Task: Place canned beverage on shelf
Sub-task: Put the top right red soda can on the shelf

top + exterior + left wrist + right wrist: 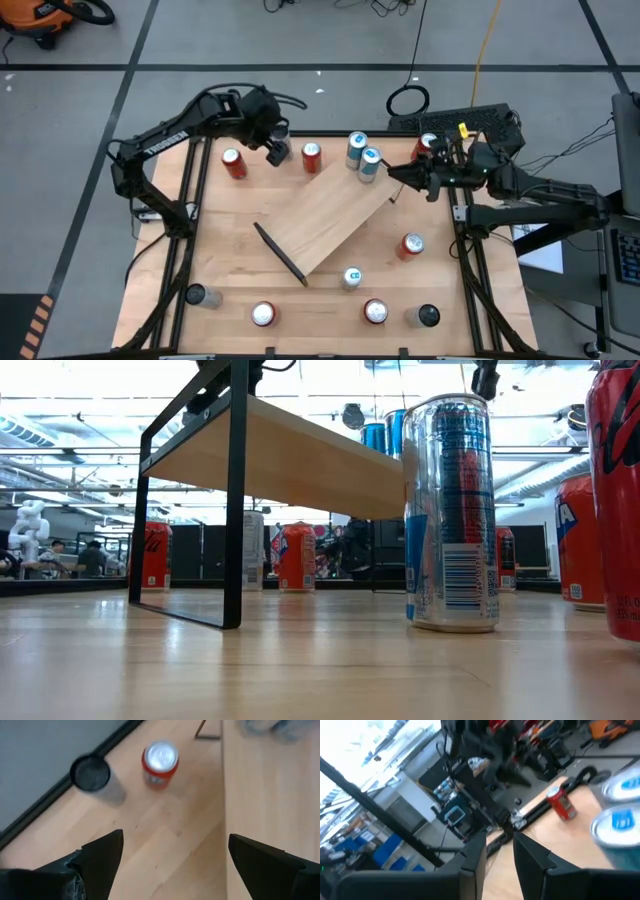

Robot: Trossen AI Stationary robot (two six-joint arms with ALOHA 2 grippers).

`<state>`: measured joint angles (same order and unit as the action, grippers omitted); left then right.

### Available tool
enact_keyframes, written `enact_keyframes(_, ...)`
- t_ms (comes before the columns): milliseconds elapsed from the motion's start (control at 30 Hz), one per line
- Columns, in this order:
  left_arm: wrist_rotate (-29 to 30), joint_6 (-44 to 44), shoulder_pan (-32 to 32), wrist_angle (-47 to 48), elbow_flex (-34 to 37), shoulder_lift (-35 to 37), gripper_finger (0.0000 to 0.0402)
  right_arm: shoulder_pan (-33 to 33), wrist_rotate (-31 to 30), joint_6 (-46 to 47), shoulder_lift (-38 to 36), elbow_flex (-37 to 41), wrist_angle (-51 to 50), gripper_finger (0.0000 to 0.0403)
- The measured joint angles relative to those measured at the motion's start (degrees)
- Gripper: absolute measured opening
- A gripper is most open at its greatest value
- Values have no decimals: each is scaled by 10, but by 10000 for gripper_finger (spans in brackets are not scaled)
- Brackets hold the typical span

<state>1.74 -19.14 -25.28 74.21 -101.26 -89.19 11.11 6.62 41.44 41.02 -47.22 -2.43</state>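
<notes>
Hovering beside two blue cans (pixel 362 155) on the shelf (pixel 325 220), the nearly closed, empty right gripper (pixel 392 174) risks toppling them; left gripper (pixel 277 150) open.

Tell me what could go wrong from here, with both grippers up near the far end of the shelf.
1. Two blue cans stand close together at the far corner of the shelf, and the right gripper, nearly closed and empty, sits right beside them; a sideways move could tip one off.
2. The left gripper hangs open between two red cans; descending off-centre could knock one over.
</notes>
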Motion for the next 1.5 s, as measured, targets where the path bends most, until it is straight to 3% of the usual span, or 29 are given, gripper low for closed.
enact_keyframes(300,-1,-16,5,3,27,0,363,0,-115,-17,7,-47,-33,75)
enact_keyframes(600,-17,-47,42,-45,27,0,363,23,-283,32,11,-131,-272,75)
enact_keyframes(800,-17,-84,75,-73,27,0,363,66,-336,74,31,-196,-428,75)
enact_keyframes(1000,-15,-106,102,-96,27,0,363,112,-320,66,93,-244,-513,75)
enact_keyframes(1167,-14,-106,122,-83,27,0,363,129,-324,-16,151,-287,-443,90)
enact_keyframes(1300,-9,-107,137,-64,27,0,363,147,-337,-20,188,-341,-436,115)
enact_keyframes(1400,-8,-121,148,-64,27,0,363,185,-333,4,219,-375,-499,125)
enact_keyframes(1500,-28,-135,159,-95,27,4,363,239,-289,24,255,-391,-569,127)
